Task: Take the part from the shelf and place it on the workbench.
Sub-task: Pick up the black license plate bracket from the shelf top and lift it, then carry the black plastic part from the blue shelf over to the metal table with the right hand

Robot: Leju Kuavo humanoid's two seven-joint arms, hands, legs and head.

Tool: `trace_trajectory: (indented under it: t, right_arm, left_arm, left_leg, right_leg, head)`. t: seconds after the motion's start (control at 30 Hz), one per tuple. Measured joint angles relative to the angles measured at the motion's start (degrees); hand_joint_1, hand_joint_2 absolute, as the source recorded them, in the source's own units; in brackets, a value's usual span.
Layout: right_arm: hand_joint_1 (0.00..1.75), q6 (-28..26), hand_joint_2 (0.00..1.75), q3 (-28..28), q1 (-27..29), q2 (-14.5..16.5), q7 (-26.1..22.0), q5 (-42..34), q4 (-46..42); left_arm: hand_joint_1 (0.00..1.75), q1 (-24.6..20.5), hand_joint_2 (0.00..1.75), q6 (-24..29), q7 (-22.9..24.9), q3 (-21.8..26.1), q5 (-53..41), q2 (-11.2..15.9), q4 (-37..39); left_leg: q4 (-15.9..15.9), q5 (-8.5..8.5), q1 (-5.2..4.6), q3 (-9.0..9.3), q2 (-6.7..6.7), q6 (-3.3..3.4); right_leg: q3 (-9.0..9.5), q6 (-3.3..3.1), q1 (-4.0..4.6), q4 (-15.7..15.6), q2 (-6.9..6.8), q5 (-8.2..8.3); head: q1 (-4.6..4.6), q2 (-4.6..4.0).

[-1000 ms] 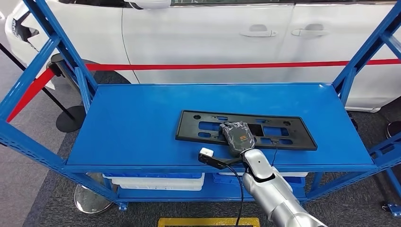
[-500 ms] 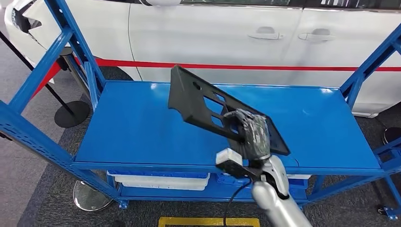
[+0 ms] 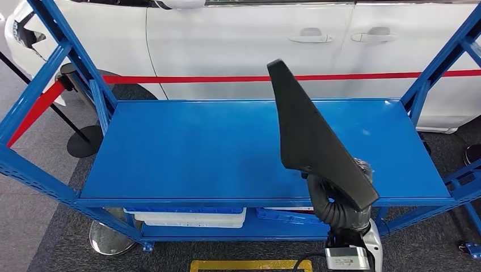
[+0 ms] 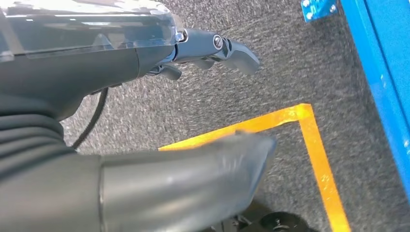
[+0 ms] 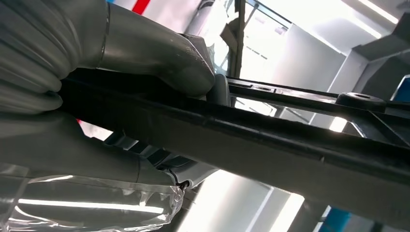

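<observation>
In the head view the right hand (image 3: 357, 170) grips the black part (image 3: 312, 139) near its lower end and holds it up off the blue shelf (image 3: 187, 150), tilted steeply on edge so that its long body rises over the shelf top toward the white car (image 3: 255, 45) behind; the hand itself is mostly hidden behind the part, with the ribbed wrist cover below it. A red barrier tape (image 3: 187, 79) runs across in front of the car, and a white bin (image 3: 190, 218) sits on the lower level of the shelf. In the left wrist view the left hand (image 4: 203, 53) hangs over grey carpet (image 4: 290, 63) beside a yellow floor marking (image 4: 314, 145), holding nothing, fingers apart and extended. In the right wrist view the right hand's thumb (image 5: 159, 53) and fingers clamp the part's dark frame (image 5: 270, 140) from both sides.
</observation>
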Motion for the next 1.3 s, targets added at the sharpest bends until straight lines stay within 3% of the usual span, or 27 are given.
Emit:
trace_trajectory:
  t: [0.07, 0.13, 0.27, 0.33, 0.43, 0.47, 0.5, 0.53, 0.63, 0.7, 0.8, 0.83, 0.87, 0.93, 0.97, 1.0, 1.03, 1.1, 1.17, 1.23, 1.3]
  right_arm:
    - [1.75, 0.02, 1.75, -0.41, 1.82, 0.00, -0.27, -2.01, -0.82]
    - [1.75, 0.37, 1.75, -0.67, 3.50, 0.14, -0.69, -4.26, -1.16]
    - [1.75, 3.15, 1.75, -1.34, 8.39, 1.02, -3.27, -10.57, -1.37]
    - [1.75, 4.38, 1.75, -2.24, 11.05, 1.95, -5.69, -13.53, -1.46]
    - [1.75, 6.23, 1.75, -3.90, 14.61, 3.71, -8.94, -17.46, -1.51]
    - [1.75, 6.70, 1.75, -4.36, 15.49, 4.26, -9.61, -18.34, -1.52]
    - [1.75, 7.23, 1.75, -4.76, 16.22, 4.74, -9.97, -19.05, -1.52]
    - [1.75, 7.97, 1.75, -5.12, 16.75, 5.18, -10.07, -19.78, -1.53]
    - [1.75, 11.85, 1.75, -6.22, 17.89, 6.50, -9.99, -24.03, -1.74]
    - [1.75, 14.97, 1.75, -7.06, 19.29, 7.46, -10.25, -28.01, -1.76]
    - [1.75, 18.04, 1.75, -8.06, 21.31, 8.62, -10.79, -31.46, -1.45]
    - [1.75, 18.37, 1.75, -8.21, 21.56, 8.95, -10.88, -31.72, -1.38]
    - [1.75, 18.55, 1.75, -8.36, 21.80, 9.31, -10.97, -31.90, -1.34]
    - [1.75, 19.09, 1.75, -8.72, 22.36, 9.88, -11.02, -32.59, -1.23]
    - [1.75, 19.85, 1.75, -8.90, 22.69, 10.09, -10.98, -33.42, -1.12]
    - [1.75, 21.15, 1.75, -9.08, 22.99, 10.28, -10.92, -34.67, -0.97]
    - [1.75, 23.06, 1.75, -9.31, 23.27, 10.48, -10.85, -36.32, -0.79]
    - [1.75, 27.39, 1.75, -9.94, 23.85, 10.97, -10.77, -39.24, -0.43]
    - [1.75, 30.15, 1.75, -10.63, 24.42, 11.47, -10.80, -40.35, -0.10]
    - [1.75, 30.74, 1.75, -11.34, 25.07, 12.02, -11.06, -39.90, 0.14]
    - [1.75, 30.35, 1.75, -12.08, 25.83, 12.64, -11.52, -38.91, 0.24]
  left_arm:
    - [0.00, -0.04, 1.75, 0.18, 0.17, 0.65, 0.86, 0.03, -0.01]
    - [0.00, -0.12, 1.75, 0.64, 0.80, 1.24, 1.32, 0.02, -0.01]
    - [0.00, -0.05, 1.75, 0.93, 2.18, 2.27, 1.86, -0.09, 0.00]
    - [0.00, -0.03, 1.75, 0.99, 2.72, 2.69, 2.01, -0.19, 0.00]
    - [0.00, -0.07, 1.75, 1.04, 3.12, 3.00, 2.07, -0.22, 0.00]
    - [0.00, -0.05, 1.75, 1.04, 3.21, 3.09, 2.09, -0.22, 0.00]
    - [0.00, -0.04, 1.75, 1.04, 3.29, 3.16, 2.09, -0.22, 0.00]
    - [0.00, -0.04, 1.75, 1.04, 3.34, 3.26, 2.10, -0.23, 0.00]
    - [0.00, -0.17, 1.75, 1.03, 3.45, 3.61, 2.10, -0.42, 0.00]
    - [0.00, -0.26, 1.75, 1.02, 3.53, 3.82, 2.10, -0.61, 0.00]
    - [0.00, -0.14, 1.75, 1.02, 3.57, 3.98, 2.10, -0.66, 0.00]
    - [0.00, -0.08, 1.75, 1.02, 3.57, 4.00, 2.10, -0.65, 0.00]
    - [0.00, -0.04, 1.75, 1.02, 3.57, 4.02, 2.09, -0.63, 0.00]
    - [0.00, -0.04, 1.75, 1.01, 3.58, 4.02, 2.09, -0.60, 0.00]
    - [0.00, -0.04, 1.75, 0.99, 3.60, 4.02, 2.08, -0.60, 0.00]
    - [0.00, -0.05, 1.75, 0.98, 3.64, 4.02, 2.07, -0.60, 0.00]
    - [0.00, -0.05, 1.75, 0.98, 3.69, 4.02, 2.06, -0.59, 0.00]
    - [0.00, -0.09, 1.75, 0.99, 3.79, 4.02, 2.04, -0.53, 0.00]
    - [0.00, -0.20, 1.75, 1.00, 3.84, 4.02, 2.00, -0.50, -0.01]
    - [0.00, -0.24, 1.75, 0.98, 3.87, 4.02, 1.94, -0.50, -0.01]
    - [0.00, -0.15, 1.75, 0.89, 3.93, 4.02, 1.86, -0.57, -0.01]
  left_leg:
    - [-6.59, 3.91, 0.08, 3.19, 0.02, 0.01]
    - [-12.73, 6.17, -0.01, 6.14, -0.06, 0.31]
    - [-14.30, 6.58, -0.17, 6.49, -0.24, 1.44]
    - [-14.80, 7.11, 0.04, 6.40, -0.11, 2.24]
    - [-15.02, 7.75, 0.08, 5.63, 0.12, 2.92]
    - [-15.01, 7.98, 0.06, 5.32, 0.22, 2.94]
    - [-15.01, 8.23, 0.06, 5.02, 0.32, 2.88]
    - [-15.01, 8.51, 0.05, 4.75, 0.38, 2.79]
    - [-15.05, 9.48, 0.04, 4.13, 0.36, 2.27]
    - [-15.25, 10.25, 0.09, 3.99, 0.27, 1.58]
    - [-15.52, 10.89, 0.12, 3.60, 0.16, 0.47]
    - [-14.81, 9.65, 0.08, 3.16, 0.15, 0.18]
    - [-12.99, 7.29, 0.04, 2.51, 0.14, -0.05]
    - [-6.42, 1.19, 0.05, 0.88, 0.15, -0.39]
    - [-2.91, -0.63, 0.07, 0.38, 0.16, -0.52]
    - [-0.62, -0.91, 0.07, 0.47, 0.16, -0.61]
    - [-0.23, 0.12, 0.08, 1.45, 0.17, -0.65]
    - [-5.33, 3.08, 0.08, 6.11, 0.17, -0.48]
    - [-12.82, 3.17, -0.12, 11.22, 0.10, 0.00]
    - [-16.05, 2.25, -0.40, 12.79, -0.01, 0.65]
    - [-16.39, 2.94, -0.30, 12.18, 0.10, 1.59]
  right_leg:
    - [0.04, 0.31, -0.09, 0.69, 0.12, -0.52]
    - [-0.24, 0.83, 0.06, 1.62, 0.22, -0.96]
    - [-0.76, 1.80, 0.17, 2.36, 0.28, -1.08]
    - [-1.46, 2.38, 0.00, 4.49, 0.34, -3.37]
    - [-4.97, 3.15, -0.36, 14.28, 0.36, -9.78]
    - [-5.65, 3.27, -0.44, 16.75, 0.36, -10.74]
    - [-5.35, 3.27, -0.48, 17.33, 0.36, -10.62]
    - [-3.87, 3.17, -0.50, 15.57, 0.36, -9.47]
    - [4.06, 2.21, -0.15, 3.57, 0.33, -5.57]
    - [6.21, 1.76, 0.26, -0.31, 0.30, -4.85]
    - [5.30, 1.04, 0.12, -1.03, 0.23, -3.39]
    - [4.79, 0.65, -0.05, -1.34, 0.19, -2.66]
    - [4.12, 0.29, -0.21, -1.60, 0.14, -1.88]
    - [2.49, -0.13, -0.06, -1.44, 0.05, -0.75]
    - [1.63, -0.17, 0.02, -1.21, -0.05, -0.29]
    - [0.74, -0.14, 0.08, -0.88, -0.13, 0.12]
    - [-0.19, -0.04, 0.10, -0.43, -0.19, 0.48]
    - [-1.90, 0.28, 0.07, 0.71, -0.23, 0.98]
    - [-3.13, 0.75, 0.19, 1.85, -0.29, 1.33]
    - [-3.63, 1.41, 0.30, 2.34, -0.38, 1.92]
    - [-3.82, 2.20, 0.18, 2.48, -0.24, 2.19]
  head:
    - [-0.02, 0.01]
    - [-0.03, 0.00]
    - [-0.01, 0.01]
    - [0.21, 0.00]
    - [0.56, 0.00]
    - [0.55, 0.01]
    - [0.55, 0.01]
    - [0.56, 0.01]
    - [0.51, 0.01]
    - [0.59, 0.00]
    - [0.82, 0.01]
    - [0.73, 0.00]
    - [0.57, 0.00]
    - [0.24, -0.01]
    - [0.16, 0.00]
    - [0.14, 0.00]
    - [0.14, 0.00]
    - [0.11, 0.01]
    - [0.13, 0.00]
    - [0.11, 0.00]
    - [0.09, 0.00]
